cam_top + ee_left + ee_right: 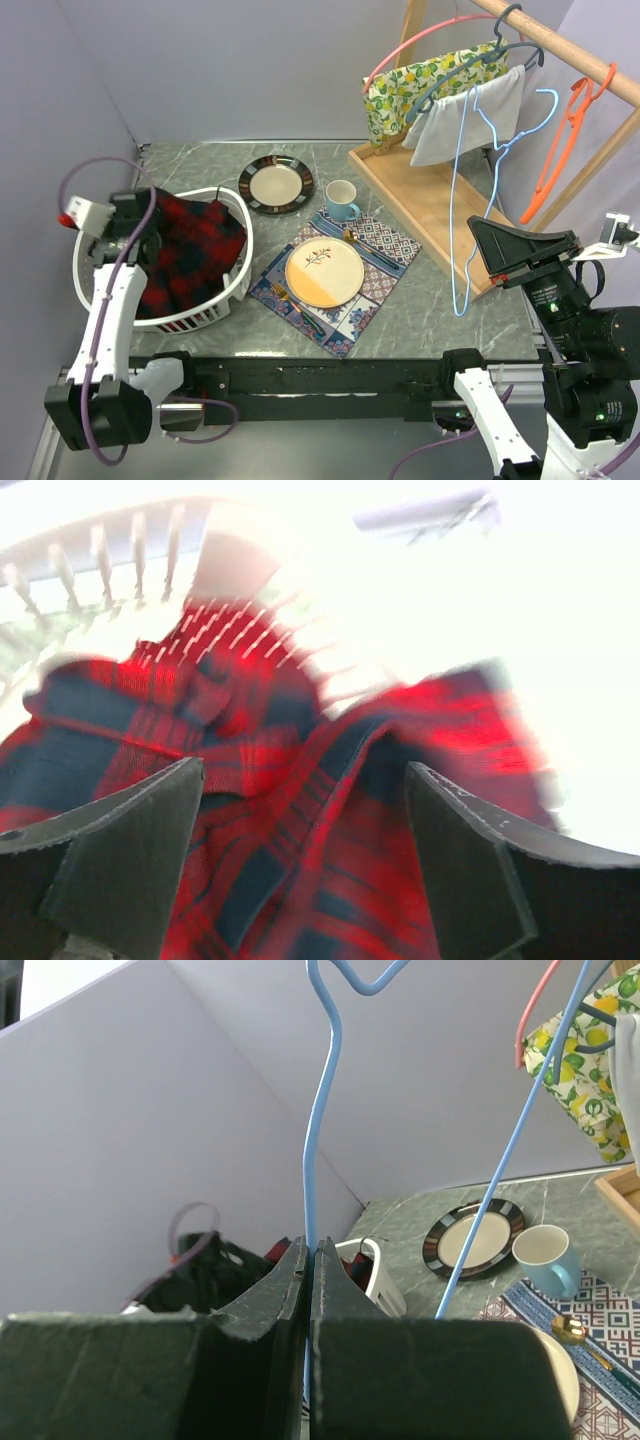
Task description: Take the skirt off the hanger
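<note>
Red plaid skirt [190,255] lies crumpled inside the white basket [228,302], off any hanger. Left gripper [302,780] sits just above the skirt, over the basket. Its 2 fingers [130,850] are spread wide with nothing pinched between them. Cloth is close under the tips, can't tell if touching. Right gripper [308,1252] is well right of the basket, jaws pressed together on the wire of a bare blue hanger [462,200]. Hanger top reaches up by the wooden rack [420,190], far right of the basket. Patterned placemat [385,245] with 1 cream plate [323,272] just right of the basket. Blue cup [341,200] touches the mat's far edge.
</note>
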{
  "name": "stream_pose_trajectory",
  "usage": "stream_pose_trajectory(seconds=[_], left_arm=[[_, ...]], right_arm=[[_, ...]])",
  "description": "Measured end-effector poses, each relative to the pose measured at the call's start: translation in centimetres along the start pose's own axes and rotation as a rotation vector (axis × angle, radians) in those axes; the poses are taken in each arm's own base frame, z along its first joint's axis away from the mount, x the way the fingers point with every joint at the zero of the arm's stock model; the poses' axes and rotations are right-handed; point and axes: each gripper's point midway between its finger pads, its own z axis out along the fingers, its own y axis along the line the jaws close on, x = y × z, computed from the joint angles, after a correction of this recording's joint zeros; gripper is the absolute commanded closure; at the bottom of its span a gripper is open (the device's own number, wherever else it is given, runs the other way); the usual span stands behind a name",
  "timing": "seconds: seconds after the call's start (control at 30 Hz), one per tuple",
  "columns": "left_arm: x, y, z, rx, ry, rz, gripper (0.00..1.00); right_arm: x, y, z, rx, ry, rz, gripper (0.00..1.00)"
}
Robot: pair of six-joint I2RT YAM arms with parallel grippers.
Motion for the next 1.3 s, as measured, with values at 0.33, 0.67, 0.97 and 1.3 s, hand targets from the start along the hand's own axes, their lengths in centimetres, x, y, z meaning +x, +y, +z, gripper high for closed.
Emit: stream_pose_trajectory(seconds=[0.33,0.67,0.97,1.3], left_arm=[[-8.1,-6.0,-6.5,0.261,-0.106,-0.081,0.18],[5.1,-6.2,-0.5,0.352,0.23,0.132,0.24],[11.2,-0.8,3.3,0.171,0.321,0.069,0.24],[6.0,-3.7,0.2,0.216,0.249,-0.035,0.12]], right_arm=[[0.0,0.0,0.0,0.003,-0.003,0.001,1.0],[0.4,-1.3,0.6,0.052,0.018,0.007,1.0],[0.5,-3.0,0.7,0.134,0.008,0.01,1.0],[-0.4,-5.9,1.7,0.263,-0.043,0.018,1.0]])
